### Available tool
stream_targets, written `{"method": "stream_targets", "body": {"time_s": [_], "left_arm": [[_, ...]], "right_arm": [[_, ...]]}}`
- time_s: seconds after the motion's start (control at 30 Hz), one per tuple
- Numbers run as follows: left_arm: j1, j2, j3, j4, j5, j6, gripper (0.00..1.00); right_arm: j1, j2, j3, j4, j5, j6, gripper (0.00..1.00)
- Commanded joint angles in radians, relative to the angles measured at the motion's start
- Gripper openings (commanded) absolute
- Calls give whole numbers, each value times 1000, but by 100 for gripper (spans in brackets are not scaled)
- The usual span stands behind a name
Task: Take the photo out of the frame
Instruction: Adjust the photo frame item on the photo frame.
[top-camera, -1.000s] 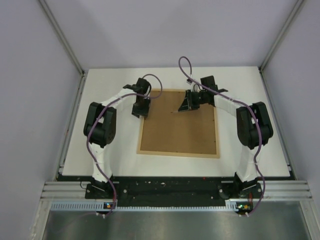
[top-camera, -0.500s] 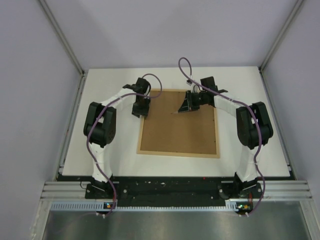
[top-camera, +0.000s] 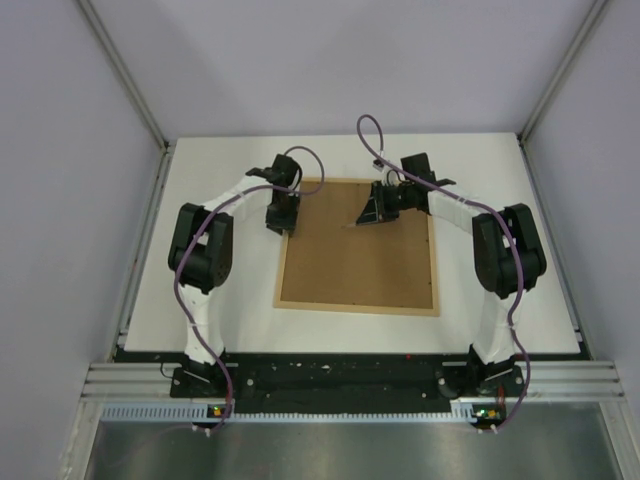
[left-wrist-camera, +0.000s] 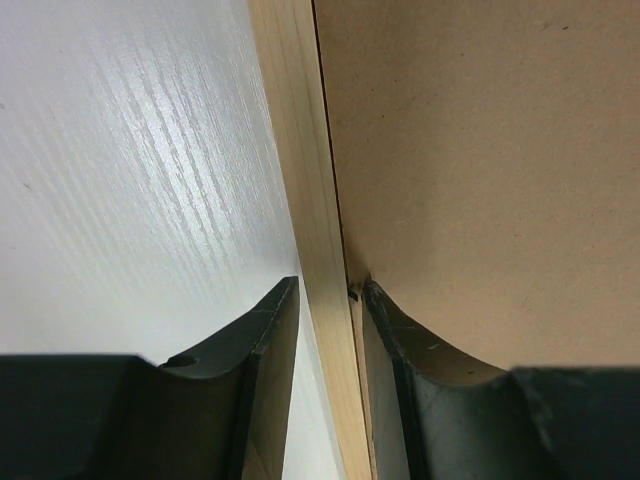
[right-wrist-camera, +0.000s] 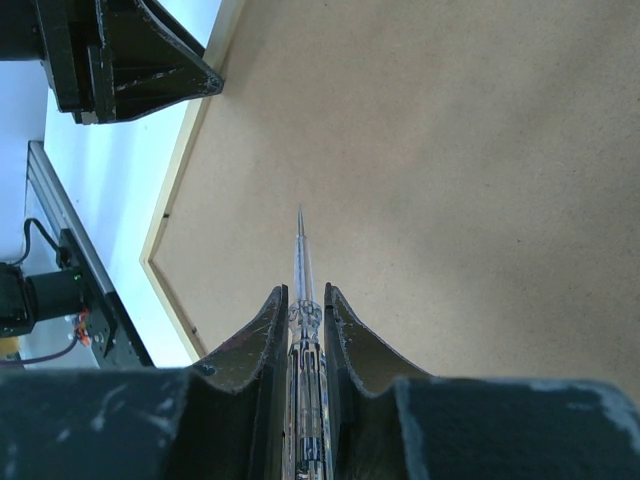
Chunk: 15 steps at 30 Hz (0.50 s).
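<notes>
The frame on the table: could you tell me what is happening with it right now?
The frame lies face down, brown backing board up. The left jaws straddle its left rail, seemingly not yet clamped. The right jaws are shut on a thin clear pointed tool, aimed across the board. The photo is not in view.

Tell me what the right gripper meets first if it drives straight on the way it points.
Probably the brown backing board: the right gripper aims its thin clear tool at it; the gap is unclear.
</notes>
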Motion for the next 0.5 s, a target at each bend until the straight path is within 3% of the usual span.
{"method": "stream_targets", "body": {"time_s": [0.0, 0.17, 0.33, 0.4, 0.47], "left_arm": [[7, 5, 32, 25, -15, -16, 36], [7, 7, 30, 25, -10, -16, 27], [12, -16, 12, 30, 3, -17, 9], [18, -39, -4, 42, 57, -17, 0], [38, -73, -48, 85, 140, -29, 0]], "right_arm": [[3, -8, 0, 40, -20, 5, 0], [5, -4, -2, 38, -22, 5, 0], [5, 3, 0, 36, -16, 5, 0], [5, 9, -2, 33, -8, 5, 0], [5, 20, 1, 30, -3, 5, 0]]}}
